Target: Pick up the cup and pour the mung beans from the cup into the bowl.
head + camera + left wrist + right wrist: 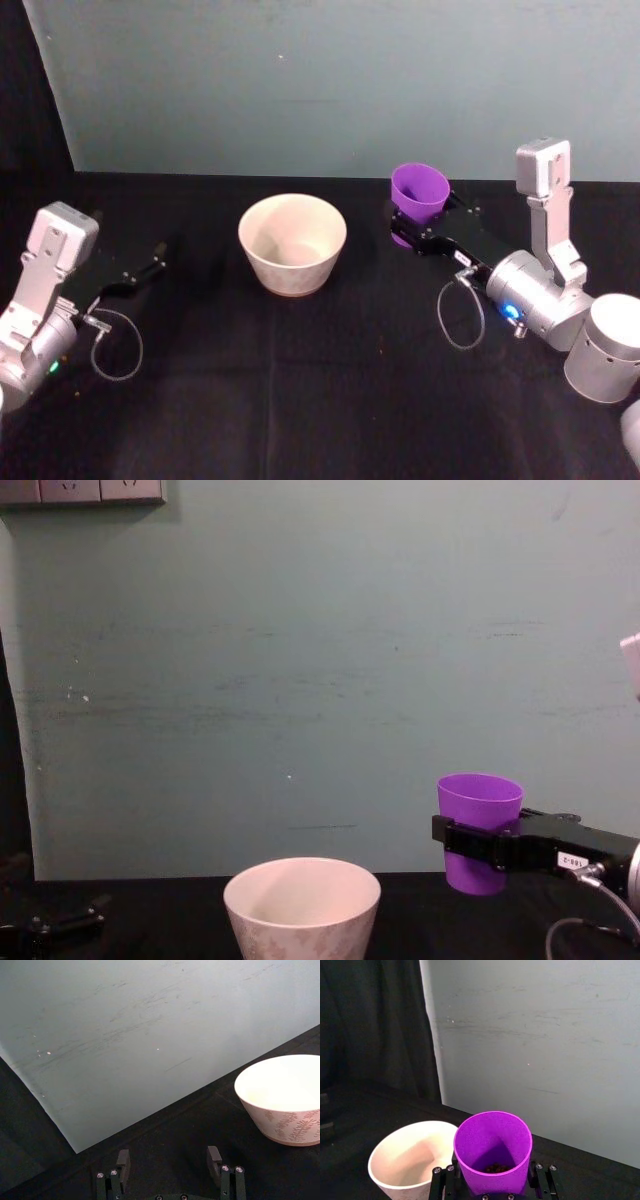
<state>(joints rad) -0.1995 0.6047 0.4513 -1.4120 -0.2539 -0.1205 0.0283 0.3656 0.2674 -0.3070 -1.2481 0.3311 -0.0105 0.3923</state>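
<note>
The purple cup (419, 194) is held upright in my right gripper (424, 238), whose fingers are shut around its lower wall. In the chest view the cup (479, 825) hangs above the table, to the right of the bowl (303, 902). The right wrist view looks down into the cup (493, 1149); dark mung beans (494, 1168) lie at its bottom. The white bowl (292, 242) stands at the table's middle, its pale inside bare, with a leaf pattern on its outside (292, 1127). My left gripper (170, 1160) stands open and holds nothing, low at the left, well away from the bowl.
A black cloth (300, 400) covers the table. A pale teal wall panel (330, 80) stands upright right behind the bowl and cup. Dark curtain (370, 1030) hangs at the panel's side.
</note>
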